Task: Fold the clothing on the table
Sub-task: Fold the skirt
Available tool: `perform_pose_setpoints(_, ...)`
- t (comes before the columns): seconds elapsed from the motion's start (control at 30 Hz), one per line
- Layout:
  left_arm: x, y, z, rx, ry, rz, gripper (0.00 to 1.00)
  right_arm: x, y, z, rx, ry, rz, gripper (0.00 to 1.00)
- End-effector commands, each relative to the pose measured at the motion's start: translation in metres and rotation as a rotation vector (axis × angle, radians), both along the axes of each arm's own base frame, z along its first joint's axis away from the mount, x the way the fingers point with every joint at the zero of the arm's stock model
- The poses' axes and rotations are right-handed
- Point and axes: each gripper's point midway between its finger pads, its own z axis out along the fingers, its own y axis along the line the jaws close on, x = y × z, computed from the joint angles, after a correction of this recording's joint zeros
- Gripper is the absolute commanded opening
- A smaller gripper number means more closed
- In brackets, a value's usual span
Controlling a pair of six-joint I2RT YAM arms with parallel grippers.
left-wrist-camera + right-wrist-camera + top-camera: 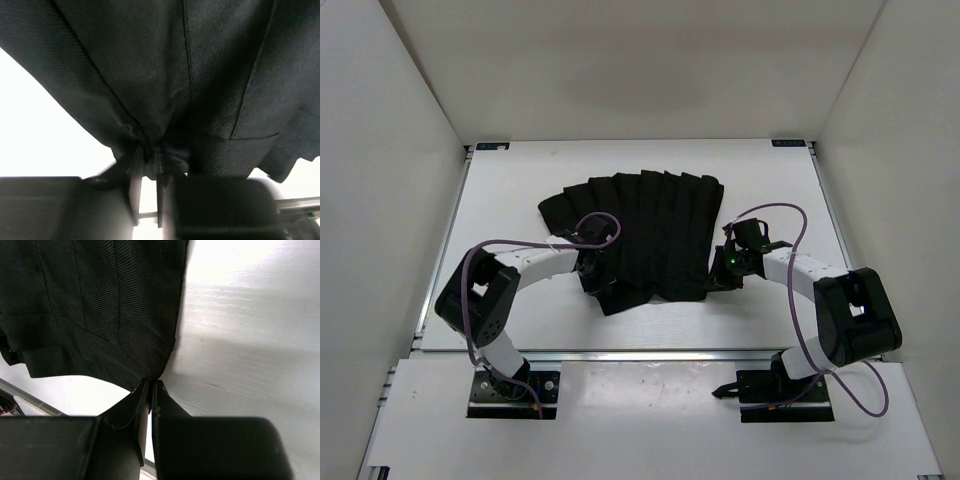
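Black twill is bunched between the fingers (pixel 134 180) of my left gripper (pixel 148 160). They stand nearly together and pinch a gathered fold at the near left edge of the skirt (pixel 190 75). The fingers (pixel 142 405) of my right gripper (pixel 150 385) are pressed tight together just where the skirt's near right corner tapers to a point. They seem to nip that corner, though the cloth there is too thin for me to be certain.

Further out, the skirt lies fanned and flat in the middle of the white table (pixel 500 200). Its pleats run away from me, and its near edge sits between my two wrists. I judge that I hold it at both near corners so the edge can rise level and be carried over toward the far side without the pleats twisting or one corner dragging behind.

I can read no writing. The fabric shows no label, and two small dark tags (pixel 490 146) at the table's far corners are too small to make out. A green light (pixel 733 262) glows on my right wrist.
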Motion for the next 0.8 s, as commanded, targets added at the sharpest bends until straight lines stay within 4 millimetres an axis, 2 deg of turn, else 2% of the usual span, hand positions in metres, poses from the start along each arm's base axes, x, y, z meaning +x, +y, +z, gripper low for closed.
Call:
perform_pose_setpoints(0.0, -0.015, 0.019, -0.028, 0.121, 0.059, -0.023, 0.00, 0.003, 0.002, 0.006, 0.004, -0.041, 0.034, 0.00)
perform_pose_setpoints(0.1, -0.008, 0.018, -0.020, 0.131, 0.043, -0.023, 0.00, 0.005, -0.003, 0.013, 0.017, -0.062, 0.016, 0.00)
perform_pose_setpoints(0.17, 0.004, 0.014, 0.000, 0.090, -0.014, -0.017, 0.00, 0.010, -0.009, 0.021, 0.017, -0.087, 0.001, 0.00)
perform_pose_setpoints(0.2, 0.008, 0.016, 0.004, 0.073, -0.020, -0.006, 0.00, 0.013, -0.014, 0.028, 0.019, -0.104, -0.013, 0.00)
perform_pose_setpoints(0.33, 0.033, 0.027, 0.063, -0.094, -0.182, 0.106, 0.00, 0.025, -0.031, 0.065, 0.059, -0.191, -0.074, 0.00)
perform_pose_setpoints(0.37, 0.038, 0.032, 0.080, -0.143, -0.236, 0.143, 0.00, 0.029, -0.037, 0.079, 0.075, -0.232, -0.094, 0.00)
perform_pose_setpoints(0.4, 0.044, 0.043, 0.087, -0.173, -0.253, 0.206, 0.00, 0.031, -0.040, 0.088, 0.099, -0.252, -0.107, 0.00)
perform_pose_setpoints(0.47, 0.054, 0.057, 0.124, -0.237, -0.355, 0.279, 0.00, 0.037, -0.044, 0.119, 0.152, -0.314, -0.122, 0.00)
perform_pose_setpoints(0.5, 0.059, 0.064, 0.139, -0.254, -0.399, 0.311, 0.00, 0.039, -0.046, 0.127, 0.173, -0.329, -0.129, 0.00)
perform_pose_setpoints(0.53, 0.065, 0.072, 0.146, -0.258, -0.426, 0.333, 0.00, 0.046, -0.047, 0.143, 0.187, -0.368, -0.145, 0.00)
perform_pose_setpoints(0.57, 0.074, 0.069, 0.159, -0.287, -0.461, 0.335, 0.00, 0.056, -0.044, 0.158, 0.217, -0.397, -0.142, 0.00)
perform_pose_setpoints(0.6, 0.085, 0.074, 0.162, -0.293, -0.470, 0.352, 0.00, 0.065, -0.051, 0.168, 0.225, -0.427, -0.162, 0.00)
perform_pose_setpoints(0.63, 0.099, 0.072, 0.176, -0.332, -0.511, 0.349, 0.00, 0.084, -0.051, 0.184, 0.241, -0.452, -0.168, 0.00)
perform_pose_setpoints(0.67, 0.122, 0.068, 0.190, -0.362, -0.554, 0.349, 0.00, 0.107, -0.050, 0.202, 0.257, -0.489, -0.150, 0.00)
perform_pose_setpoints(0.7, 0.143, 0.062, 0.208, -0.401, -0.583, 0.341, 0.00, 0.117, -0.045, 0.213, 0.272, -0.512, -0.127, 0.00)
perform_pose_setpoints(0.73, 0.158, 0.059, 0.223, -0.434, -0.626, 0.336, 0.00, 0.144, -0.041, 0.237, 0.275, -0.560, -0.105, 0.00)
perform_pose_setpoints(0.77, 0.185, 0.055, 0.248, -0.469, -0.679, 0.334, 0.00, 0.170, -0.041, 0.266, 0.278, -0.627, -0.087, 0.00)
